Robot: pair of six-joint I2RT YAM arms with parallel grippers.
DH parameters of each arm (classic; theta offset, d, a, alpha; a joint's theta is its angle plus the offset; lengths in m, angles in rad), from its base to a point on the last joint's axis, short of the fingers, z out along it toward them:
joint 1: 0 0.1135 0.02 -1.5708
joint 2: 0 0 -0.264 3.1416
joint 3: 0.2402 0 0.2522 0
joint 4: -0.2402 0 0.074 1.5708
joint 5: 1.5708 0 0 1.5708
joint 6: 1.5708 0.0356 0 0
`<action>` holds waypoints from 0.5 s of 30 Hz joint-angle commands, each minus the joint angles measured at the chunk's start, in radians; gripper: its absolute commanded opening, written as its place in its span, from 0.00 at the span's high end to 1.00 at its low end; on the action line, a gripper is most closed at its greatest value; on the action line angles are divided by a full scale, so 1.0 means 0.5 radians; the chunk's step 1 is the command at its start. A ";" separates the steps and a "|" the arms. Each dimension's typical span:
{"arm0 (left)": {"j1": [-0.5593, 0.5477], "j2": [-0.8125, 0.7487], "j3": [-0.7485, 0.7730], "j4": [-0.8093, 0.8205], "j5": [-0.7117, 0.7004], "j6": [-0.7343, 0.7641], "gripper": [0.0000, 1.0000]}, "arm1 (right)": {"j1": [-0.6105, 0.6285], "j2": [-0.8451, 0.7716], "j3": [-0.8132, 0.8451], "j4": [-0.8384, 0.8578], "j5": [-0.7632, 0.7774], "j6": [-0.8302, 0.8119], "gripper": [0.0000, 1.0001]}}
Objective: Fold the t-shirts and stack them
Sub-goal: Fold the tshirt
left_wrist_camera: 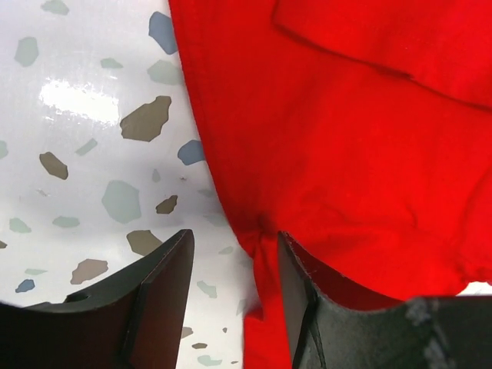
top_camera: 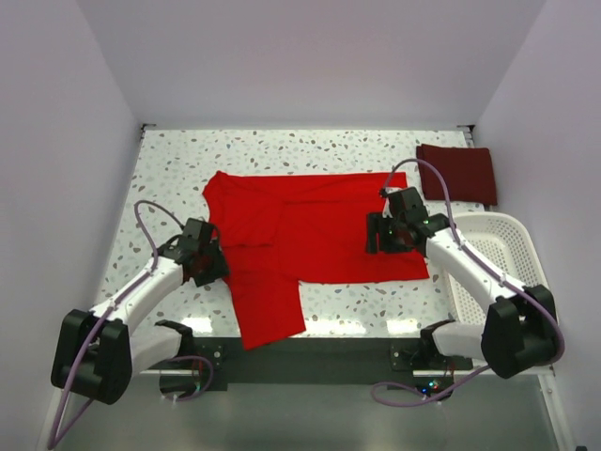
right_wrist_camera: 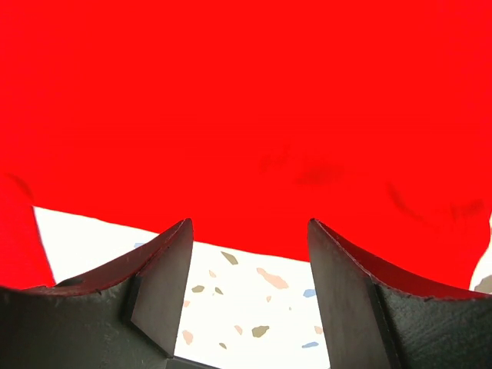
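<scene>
The bright red t-shirt [top_camera: 310,240] lies spread on the speckled table, partly folded, with one flap reaching toward the near edge. The dark maroon t-shirt [top_camera: 457,172] lies folded at the back right. My left gripper [top_camera: 205,256] sits low at the red shirt's left edge. In the left wrist view this gripper [left_wrist_camera: 234,234] is open, with a bunched bit of the red shirt's edge [left_wrist_camera: 265,254] between the fingers. My right gripper [top_camera: 380,235] is over the red shirt's right part. In the right wrist view it [right_wrist_camera: 247,224] is open and empty above the shirt's edge [right_wrist_camera: 246,115].
A white slatted basket [top_camera: 498,258] stands at the right edge, close beside my right arm. White walls enclose the table at the back and both sides. Bare speckled tabletop [top_camera: 169,178] shows left of the red shirt.
</scene>
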State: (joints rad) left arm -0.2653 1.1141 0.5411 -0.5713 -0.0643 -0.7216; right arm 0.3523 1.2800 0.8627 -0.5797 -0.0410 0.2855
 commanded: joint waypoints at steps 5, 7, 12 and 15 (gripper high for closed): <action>-0.046 0.060 -0.033 0.124 0.012 -0.085 0.51 | 0.001 -0.100 -0.081 0.003 0.122 0.018 0.36; -0.061 0.112 -0.036 0.151 0.015 -0.094 0.53 | 0.001 -0.103 -0.078 0.000 0.134 0.024 0.36; -0.086 0.153 -0.061 0.155 -0.003 -0.124 0.62 | 0.001 -0.100 -0.069 -0.016 0.189 0.021 0.36; -0.086 0.162 -0.082 0.152 -0.031 -0.152 0.77 | 0.001 -0.097 -0.072 -0.016 0.208 0.036 0.36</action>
State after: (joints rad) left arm -0.3023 1.1801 0.5247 -0.5102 -0.0608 -0.7708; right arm 0.3523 1.2556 0.8257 -0.5827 0.0261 0.2886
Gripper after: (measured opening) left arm 0.279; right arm 0.643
